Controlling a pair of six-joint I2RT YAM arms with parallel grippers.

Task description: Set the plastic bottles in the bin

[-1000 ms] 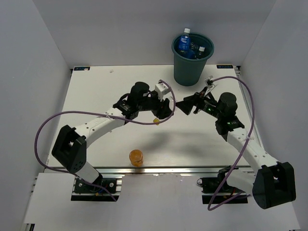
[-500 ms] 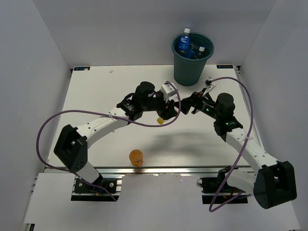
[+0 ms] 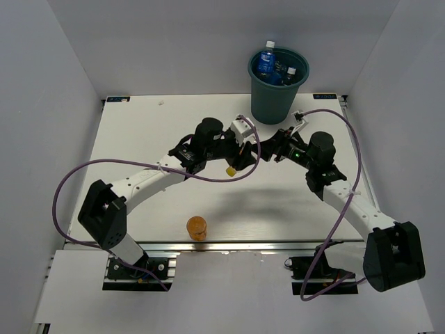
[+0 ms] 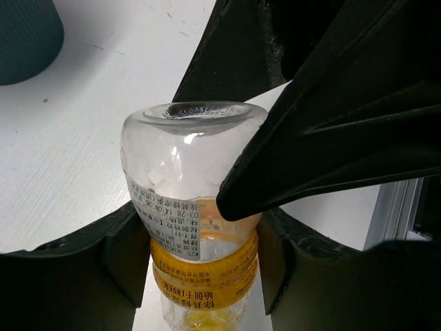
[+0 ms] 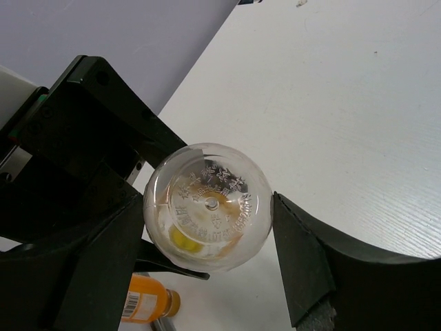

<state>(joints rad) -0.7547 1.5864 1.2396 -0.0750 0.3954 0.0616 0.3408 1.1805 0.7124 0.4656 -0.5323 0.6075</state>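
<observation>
we are seeing the left end effector (image 4: 200,265) pinching the clear bottle with the orange-yellow end (image 4: 186,158) around its middle, over the desk (image 3: 139,132) between its centre and the far edge, near the bin (image 3: 277,104). the right end effector (image 5: 207,207) is straddling the bottle's round base with its fingers right against it, and we cannot tell whether they are pressing. an orange bottle (image 3: 197,227) is resting at the near edge, and blue-labelled bottles (image 3: 265,64) are sitting in the bin.

Overhead, plus wrist close-ups of bottle (image 4: 193,172)
</observation>
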